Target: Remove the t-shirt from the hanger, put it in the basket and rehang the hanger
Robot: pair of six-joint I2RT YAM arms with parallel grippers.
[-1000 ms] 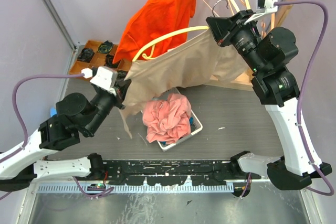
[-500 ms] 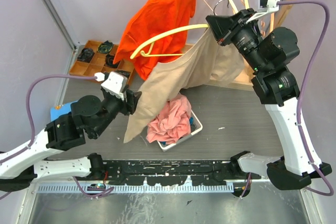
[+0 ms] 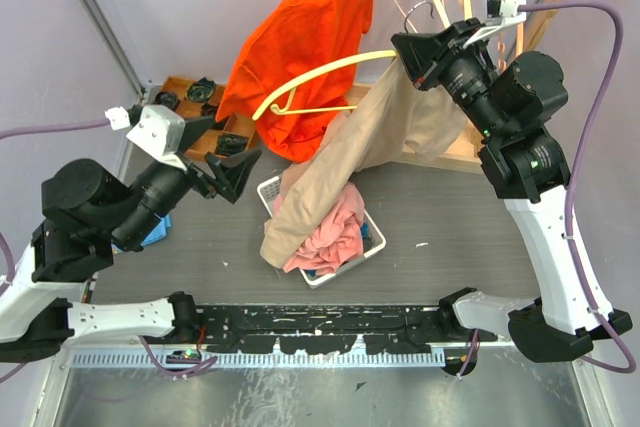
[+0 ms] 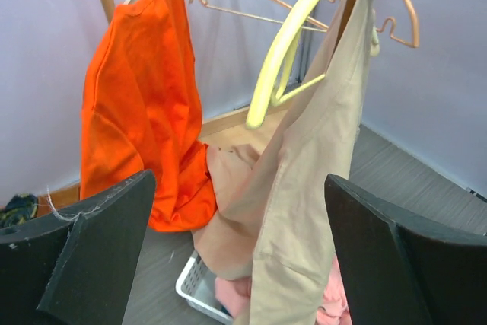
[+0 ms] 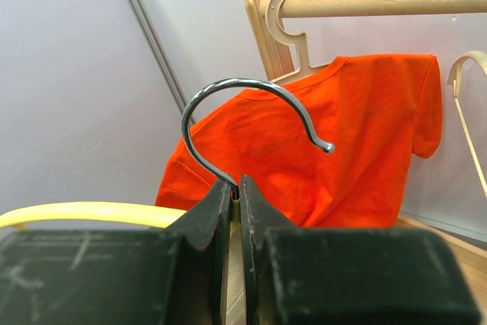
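At the rack, the yellow hanger (image 3: 318, 73) is held by its metal hook (image 5: 228, 89) in the right gripper (image 5: 234, 188), which is closed tight on it. The beige t-shirt (image 3: 350, 162) is draped from 1 arm of the hanger, down onto the white basket (image 3: 345, 269). The left gripper (image 3: 228, 152) is spread wide and empty, near the shirt but apart from it.

Logged left arm (image 3: 90, 217) and right arm (image 3: 545, 227): white shells, black rounded joint housings. Noted a purple cable (image 3: 603, 97) looping to each wrist, beside a white camera block (image 3: 160, 132). Found left gripper (image 4: 237, 188) and right gripper (image 5: 235, 188) matte black, wedge-fingered, right one faintly scuffed.
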